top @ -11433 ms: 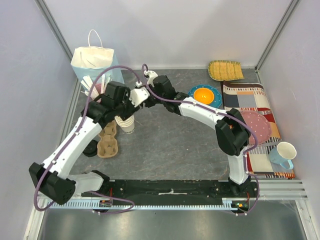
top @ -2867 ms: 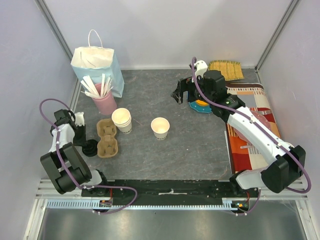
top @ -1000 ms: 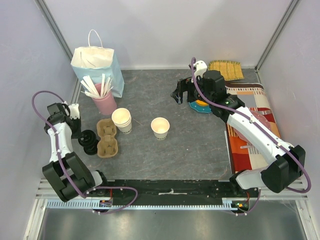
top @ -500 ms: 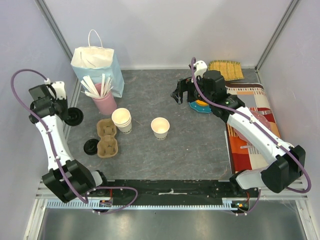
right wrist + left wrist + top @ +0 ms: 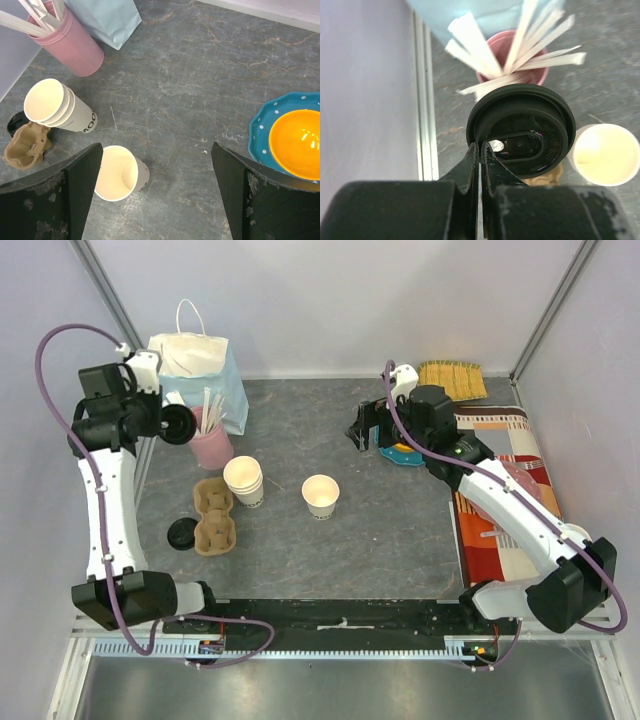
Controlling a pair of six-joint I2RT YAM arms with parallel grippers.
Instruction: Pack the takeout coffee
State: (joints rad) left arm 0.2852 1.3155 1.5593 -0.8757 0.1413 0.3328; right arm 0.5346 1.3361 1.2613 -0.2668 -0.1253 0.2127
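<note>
Pinching the black lid (image 5: 520, 131) by its rim, the clenched left gripper (image 5: 481, 152) left the disc clear, presumably for capping the open cup (image 5: 320, 495). The right gripper (image 5: 157, 170) hung spread wide, empty.

Two black lids: the held lid (image 5: 520, 130) and the loose lid (image 5: 182, 532). One lone paper cup (image 5: 320, 495), plus one nested stack of cups (image 5: 245, 480), seemingly three deep. One pink cup (image 5: 212, 447) of white sticks (image 5: 470, 45), overlapping too much for a sure count. One cardboard carrier (image 5: 213, 515), two wells. One paper bag (image 5: 190, 360). One blue dotted plate (image 5: 257, 130), one orange bowl (image 5: 297, 142). One bamboo mat (image 5: 450, 380), one patterned cloth (image 5: 495, 430). Two hands: left hand (image 5: 166, 426), right hand (image 5: 360, 430).
</note>
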